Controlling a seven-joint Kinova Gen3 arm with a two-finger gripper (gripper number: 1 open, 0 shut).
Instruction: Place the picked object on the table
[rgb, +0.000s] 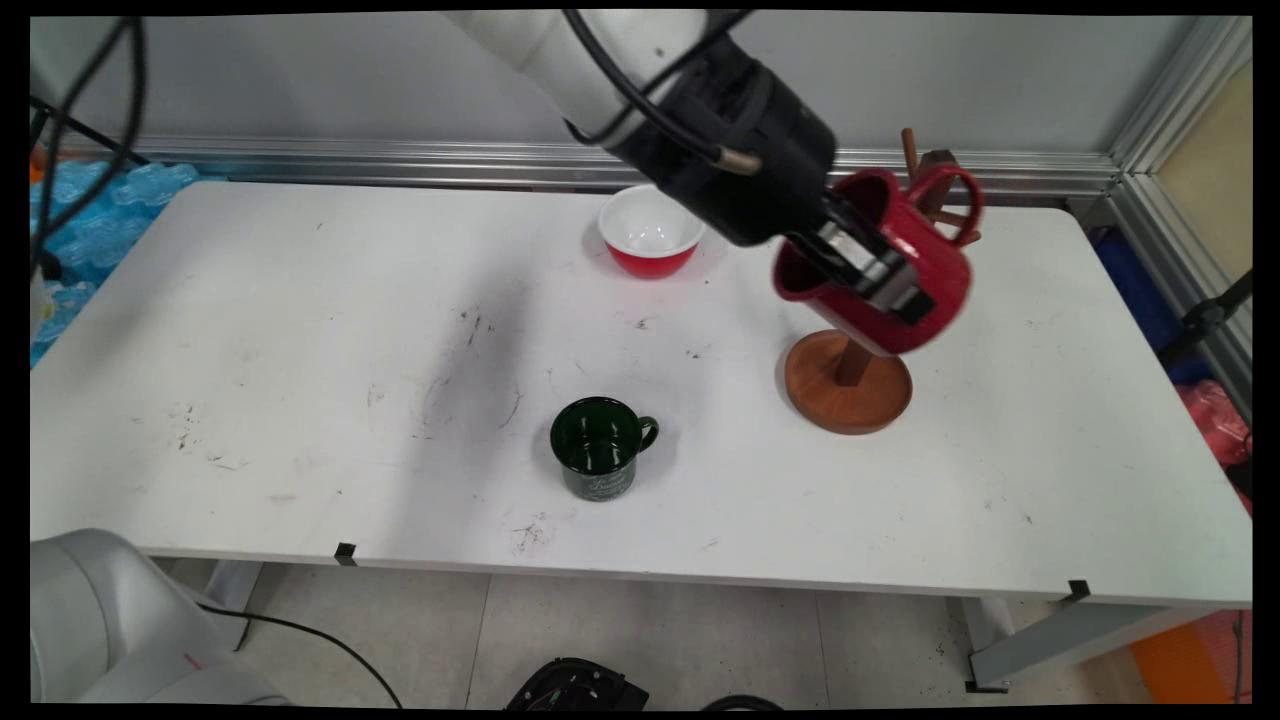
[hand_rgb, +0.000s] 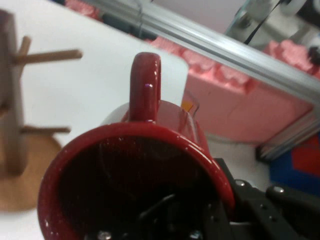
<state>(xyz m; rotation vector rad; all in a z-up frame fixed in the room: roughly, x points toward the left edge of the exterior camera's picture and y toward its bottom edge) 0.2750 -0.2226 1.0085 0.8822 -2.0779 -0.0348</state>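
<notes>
i've got the gripper (rgb: 868, 268) pinching the red mug's (rgb: 935, 290) wall, one finger inside, tilted just above the wooden mug tree (rgb: 848, 382); handle beside its pegs, so i'd move slowly

Glossy red mug (rgb: 880, 265) tilted in midair, pinched by the claw (rgb: 868, 272), beside wooden mug tree (rgb: 848, 380).

Glossy red mug (rgb: 905, 290), dark green mug (rgb: 598, 447), red bowl (rgb: 651, 236) white inside, brown wooden stand (rgb: 848, 382).
</notes>
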